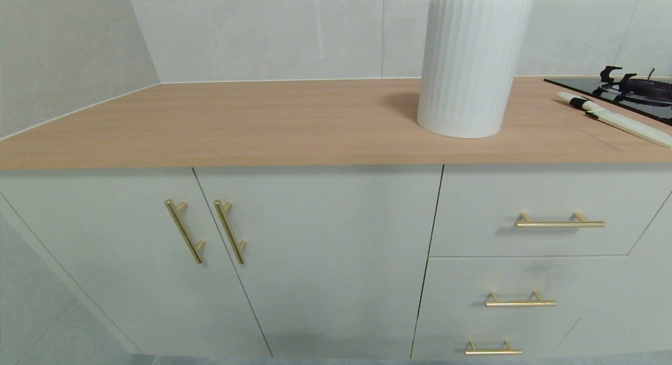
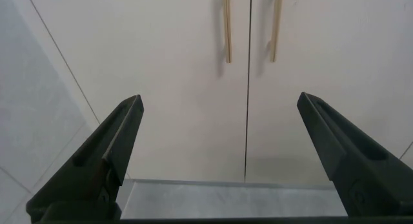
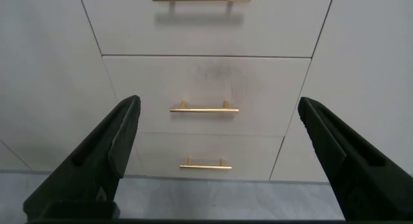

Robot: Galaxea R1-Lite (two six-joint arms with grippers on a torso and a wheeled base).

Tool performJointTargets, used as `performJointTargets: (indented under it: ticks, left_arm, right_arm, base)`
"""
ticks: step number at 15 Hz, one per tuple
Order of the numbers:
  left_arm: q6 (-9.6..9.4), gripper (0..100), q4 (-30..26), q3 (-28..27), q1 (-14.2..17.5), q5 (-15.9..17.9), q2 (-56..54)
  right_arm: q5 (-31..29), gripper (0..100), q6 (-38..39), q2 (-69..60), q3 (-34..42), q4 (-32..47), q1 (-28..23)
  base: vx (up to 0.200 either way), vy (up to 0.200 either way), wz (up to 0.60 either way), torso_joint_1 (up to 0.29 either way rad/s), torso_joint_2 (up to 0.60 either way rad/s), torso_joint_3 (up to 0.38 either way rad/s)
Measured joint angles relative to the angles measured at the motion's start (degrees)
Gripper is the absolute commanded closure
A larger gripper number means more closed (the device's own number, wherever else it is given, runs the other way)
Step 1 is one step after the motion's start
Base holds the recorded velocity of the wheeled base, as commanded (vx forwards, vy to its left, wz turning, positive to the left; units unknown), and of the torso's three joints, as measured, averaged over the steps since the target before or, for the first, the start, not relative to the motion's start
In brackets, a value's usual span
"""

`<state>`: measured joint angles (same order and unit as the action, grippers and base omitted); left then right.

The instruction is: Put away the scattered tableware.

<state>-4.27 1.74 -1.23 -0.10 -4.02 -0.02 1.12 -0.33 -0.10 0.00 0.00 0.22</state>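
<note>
The white ribbed canister [image 1: 470, 65] stands upright on the wooden countertop [image 1: 262, 123], and everything here is placed from it. To its right, near but apart from it, a knife [image 1: 614, 118] with a pale blade and a white handle ringed by a black band lies flat on the wood, handle end nearer the canister. Just beyond the knife, farther from the canister, sits the black glass stovetop [image 1: 638, 100] with a dark burner grate on it.

Below the canister and off to its left, two cabinet doors meet at a seam, each with a gold bar handle [image 1: 185, 231]. The left gripper [image 2: 219, 102] faces these doors low down, its dark fingers [image 2: 116, 140] spread wide with nothing between them.

Directly beneath the canister runs a stack of three drawers. The top drawer [image 1: 530, 212] carries a long gold handle, and the two below it carry equally long ones. The right gripper [image 3: 219, 102] faces the drawer fronts, level with the middle drawer handle [image 3: 204, 109]. Its fingers [image 3: 113, 143] are likewise splayed apart and holding nothing.
</note>
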Motion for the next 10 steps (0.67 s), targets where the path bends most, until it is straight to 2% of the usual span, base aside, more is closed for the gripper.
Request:
performJointTargets:
  ticks: [5,10]
  left_arm:
    - [-0.02,0,-0.02,0.0,0.02,0.01,0.0]
    - [0.04,0,-0.05,0.0,-0.01,-0.02,0.0]
  right_arm:
    - [0.0,0,0.01,0.02,0.0,0.0,0.05]
    - [0.0,0,0.06,0.02,0.0,0.0,-0.01]
  base:
    - [0.0,-0.2,0.0,-0.001,0.0,0.002]
    - [0.0,0.0,0.0,0.0,0.0,0.0]
